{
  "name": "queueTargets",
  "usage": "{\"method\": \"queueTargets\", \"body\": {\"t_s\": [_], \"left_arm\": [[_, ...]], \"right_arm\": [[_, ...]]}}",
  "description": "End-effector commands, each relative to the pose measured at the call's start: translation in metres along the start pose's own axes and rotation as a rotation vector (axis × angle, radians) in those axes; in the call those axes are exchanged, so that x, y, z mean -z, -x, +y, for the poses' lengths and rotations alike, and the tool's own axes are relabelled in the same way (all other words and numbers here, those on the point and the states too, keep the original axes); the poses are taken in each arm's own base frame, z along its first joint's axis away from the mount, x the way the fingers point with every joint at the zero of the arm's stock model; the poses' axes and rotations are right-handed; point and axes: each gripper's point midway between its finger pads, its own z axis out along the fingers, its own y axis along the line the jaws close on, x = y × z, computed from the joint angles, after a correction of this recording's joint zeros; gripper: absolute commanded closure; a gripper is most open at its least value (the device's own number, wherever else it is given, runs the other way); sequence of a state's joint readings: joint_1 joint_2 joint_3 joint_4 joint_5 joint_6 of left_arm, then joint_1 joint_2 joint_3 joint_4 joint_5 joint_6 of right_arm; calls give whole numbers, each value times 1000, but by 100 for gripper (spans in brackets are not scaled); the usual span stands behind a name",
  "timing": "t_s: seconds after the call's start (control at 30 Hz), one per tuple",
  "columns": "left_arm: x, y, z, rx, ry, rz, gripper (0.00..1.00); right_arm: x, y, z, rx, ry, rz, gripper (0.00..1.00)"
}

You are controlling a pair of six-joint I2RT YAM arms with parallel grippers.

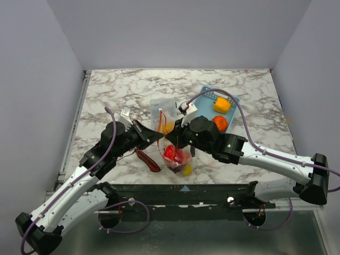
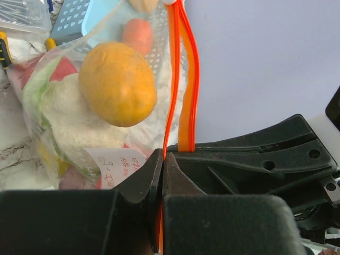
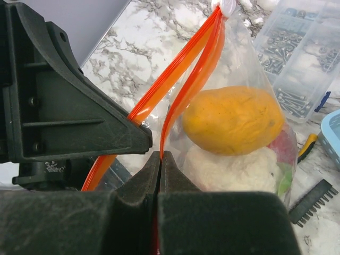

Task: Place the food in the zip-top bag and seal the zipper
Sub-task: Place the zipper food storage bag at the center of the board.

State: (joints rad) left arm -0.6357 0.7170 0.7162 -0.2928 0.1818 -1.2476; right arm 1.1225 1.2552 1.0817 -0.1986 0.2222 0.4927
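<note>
Top: I see left gripper (image 1: 161, 135) and right gripper (image 1: 171, 139) meeting at the zip-top bag (image 1: 179, 158) on the marble table (image 1: 117, 90) | Left wrist: fingers clamped tight on one zipper (image 2: 174, 79) strip, orange toy fruit (image 2: 118, 84) inside bag | Right wrist: fingers pinched closed on the other strip

The clear, floppy zip-top bag (image 1: 169, 133) is seen upright near the front middle of the table (image 1: 117, 90), bulging with food. A yellow-orange oval piece (image 3: 232, 120) is pressed against a white piece (image 3: 234, 172); a red piece (image 1: 171, 154) and a yellow piece (image 1: 187, 170) are packed lower down. The red-orange zipper (image 3: 183, 74) is stretched taut, its 2 strips parted in the middle.
</note>
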Motion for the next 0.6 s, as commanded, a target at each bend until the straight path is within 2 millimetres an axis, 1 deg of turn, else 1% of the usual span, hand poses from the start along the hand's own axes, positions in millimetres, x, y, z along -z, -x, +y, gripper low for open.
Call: {"method": "queueTargets", "body": {"t_s": [0.0,0.1,0.2,0.23,0.33,0.37,0.4,0.43,0.47,0.53,0.57], "left_arm": [[1,2,-5,63,-43,-32,100],[-1,-4,-3,107,-67,-16,100],[-3,-9,-1,116,-65,1,100],[-2,-11,0,120,-62,6,100],[-1,-12,5,153,-57,-2,100],[0,-11,7,165,-55,-13,100],[2,-9,7,170,-57,-30,100],[3,-7,10,174,-48,-41,100],[4,-5,11,174,-40,-56,100],[7,-2,11,166,-34,-77,100],[8,0,11,161,-33,-85,100]], "right_arm": [[-5,11,8,32,38,-47,100],[-10,-1,3,75,35,-34,100],[-16,-11,-5,93,9,-13,100],[-18,-14,-5,94,5,1,100],[-21,-16,4,87,29,46,97],[-21,-14,8,79,36,60,95],[-22,-19,9,78,35,92,93],[-21,-16,12,70,35,103,89],[-20,-17,11,63,24,122,85],[-17,-14,12,41,6,129,78],[-15,-12,12,29,-3,126,73]]}}
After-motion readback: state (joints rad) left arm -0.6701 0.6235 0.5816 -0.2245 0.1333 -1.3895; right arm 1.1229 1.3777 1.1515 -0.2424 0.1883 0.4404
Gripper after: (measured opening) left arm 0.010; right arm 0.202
